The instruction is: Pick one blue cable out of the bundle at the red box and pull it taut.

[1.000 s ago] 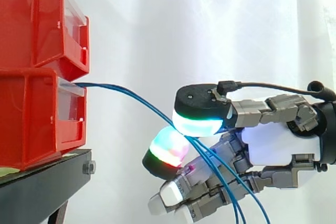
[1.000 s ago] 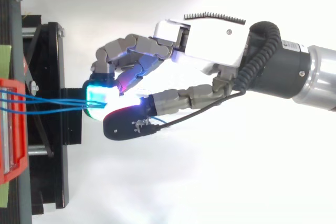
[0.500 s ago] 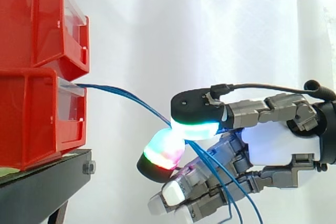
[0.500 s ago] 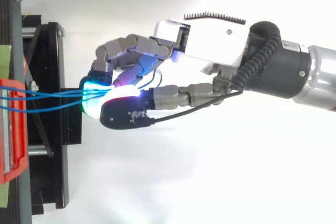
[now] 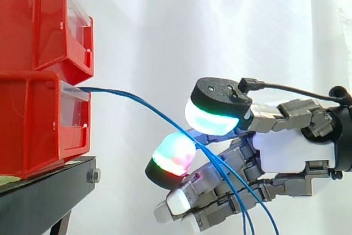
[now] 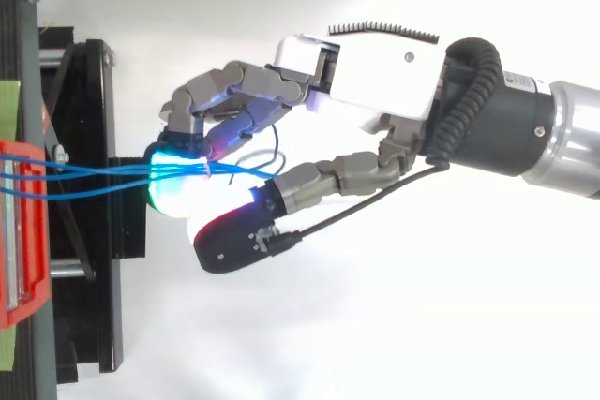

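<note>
The hand [image 5: 286, 152] is holding its fingers [image 5: 175, 155] apart around the bunched blue cables [image 5: 132, 98], risking grabbing several.

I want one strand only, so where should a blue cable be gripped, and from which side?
On the free span near the red bin, not at the hand: in the top view the blue cables fan apart by the bin and bunch together at the hand. Probably come in from the fan's outer edge, across the strand, so the outermost one is caught alone.
</note>
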Controlling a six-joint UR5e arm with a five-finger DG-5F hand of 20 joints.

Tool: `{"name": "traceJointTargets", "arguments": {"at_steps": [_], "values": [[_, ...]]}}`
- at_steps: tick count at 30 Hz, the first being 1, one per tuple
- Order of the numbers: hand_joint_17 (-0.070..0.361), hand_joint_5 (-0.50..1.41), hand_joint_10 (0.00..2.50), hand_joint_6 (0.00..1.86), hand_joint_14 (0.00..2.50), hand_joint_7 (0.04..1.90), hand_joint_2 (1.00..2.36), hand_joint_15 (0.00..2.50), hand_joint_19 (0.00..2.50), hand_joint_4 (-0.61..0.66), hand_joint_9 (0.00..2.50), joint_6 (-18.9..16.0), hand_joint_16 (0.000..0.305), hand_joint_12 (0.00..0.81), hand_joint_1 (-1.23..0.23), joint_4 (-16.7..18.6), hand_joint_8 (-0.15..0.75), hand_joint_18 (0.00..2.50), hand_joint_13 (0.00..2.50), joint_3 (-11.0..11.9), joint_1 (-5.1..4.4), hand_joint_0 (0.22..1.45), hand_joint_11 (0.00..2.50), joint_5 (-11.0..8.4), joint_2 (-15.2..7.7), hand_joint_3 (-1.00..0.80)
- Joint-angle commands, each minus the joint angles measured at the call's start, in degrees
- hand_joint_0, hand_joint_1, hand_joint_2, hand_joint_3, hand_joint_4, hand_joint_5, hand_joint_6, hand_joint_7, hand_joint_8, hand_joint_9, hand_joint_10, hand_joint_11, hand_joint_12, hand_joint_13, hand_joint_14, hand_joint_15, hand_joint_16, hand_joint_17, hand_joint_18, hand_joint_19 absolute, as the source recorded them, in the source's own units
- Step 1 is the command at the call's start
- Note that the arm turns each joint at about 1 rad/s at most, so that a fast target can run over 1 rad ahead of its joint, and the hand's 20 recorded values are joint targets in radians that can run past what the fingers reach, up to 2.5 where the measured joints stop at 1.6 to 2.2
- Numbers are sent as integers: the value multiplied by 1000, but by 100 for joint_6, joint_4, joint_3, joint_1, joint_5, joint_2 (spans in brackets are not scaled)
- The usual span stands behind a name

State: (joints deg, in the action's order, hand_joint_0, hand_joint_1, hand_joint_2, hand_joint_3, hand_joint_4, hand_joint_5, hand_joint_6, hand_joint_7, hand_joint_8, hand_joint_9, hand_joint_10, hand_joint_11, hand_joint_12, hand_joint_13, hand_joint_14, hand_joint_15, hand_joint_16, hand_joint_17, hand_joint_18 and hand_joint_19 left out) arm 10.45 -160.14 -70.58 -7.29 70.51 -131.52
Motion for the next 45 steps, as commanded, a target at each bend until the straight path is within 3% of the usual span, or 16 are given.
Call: {"name": "traceJointTargets", "arguments": {"at_steps": [1,7,9,24,27,30,36,41,45], "values": [[132,-87,7,736,5,1011,1000,140,232,167,813,1,59,386,-616,0,330,327,320,0,0,445,361,-2,-5,-500],[113,-71,8,681,6,1115,1009,153,276,119,828,27,50,345,-470,0,291,259,305,0,0,546,364,7,-5,-346],[123,-67,7,679,5,1106,1009,142,263,132,847,27,54,367,-470,0,311,287,321,0,0,554,355,16,4,-312],[128,-103,7,789,5,1026,1012,132,206,152,810,62,57,383,-778,18,347,364,346,0,44,575,410,16,-5,-128],[112,-132,11,821,6,1012,1015,145,222,169,767,62,50,350,-837,18,311,321,319,0,53,567,435,16,4,-226],[124,-123,11,812,5,948,1000,141,233,170,774,62,55,371,-772,27,319,335,320,0,53,484,411,7,4,-500],[126,-72,9,681,5,1072,1000,143,252,176,831,98,56,374,-502,27,314,318,324,0,70,469,357,-72,4,-500],[110,-63,9,654,6,1158,1010,148,272,126,852,115,49,342,-446,18,291,271,316,9,70,565,377,-98,4,-333],[124,-57,7,655,5,1123,1010,136,250,192,881,115,55,374,-512,9,327,329,350,44,88,594,363,-98,4,-224]]}}
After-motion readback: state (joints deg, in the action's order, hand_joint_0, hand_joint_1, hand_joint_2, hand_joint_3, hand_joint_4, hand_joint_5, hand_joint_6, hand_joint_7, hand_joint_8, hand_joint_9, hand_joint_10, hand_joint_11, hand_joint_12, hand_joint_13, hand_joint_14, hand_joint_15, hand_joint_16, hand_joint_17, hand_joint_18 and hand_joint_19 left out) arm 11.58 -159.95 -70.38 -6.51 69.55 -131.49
